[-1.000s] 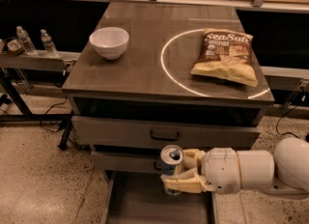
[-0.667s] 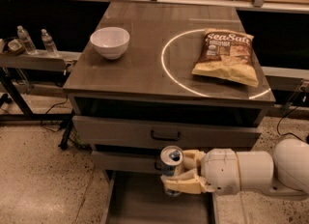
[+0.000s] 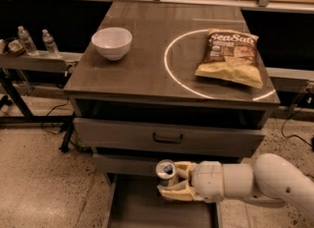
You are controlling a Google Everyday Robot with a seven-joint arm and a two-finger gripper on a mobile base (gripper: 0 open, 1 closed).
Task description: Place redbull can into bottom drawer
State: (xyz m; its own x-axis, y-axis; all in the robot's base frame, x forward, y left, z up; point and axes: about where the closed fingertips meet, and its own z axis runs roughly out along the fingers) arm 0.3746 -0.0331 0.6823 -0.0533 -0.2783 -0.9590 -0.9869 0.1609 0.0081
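Observation:
The redbull can (image 3: 166, 170) shows its shiny silver top and is held upright in my gripper (image 3: 172, 181), whose pale fingers are shut around it. The gripper comes in from the right on a white arm (image 3: 255, 180). It holds the can over the back part of the open bottom drawer (image 3: 142, 207), a wide shallow grey tray pulled out below the cabinet. The can's lower body is hidden by the fingers.
Above are two grey drawer fronts, one with a dark handle (image 3: 168, 137). The cabinet top (image 3: 147, 65) carries a white bowl (image 3: 112, 42) and a chip bag (image 3: 229, 57). Two water bottles (image 3: 37, 41) stand on a shelf at left.

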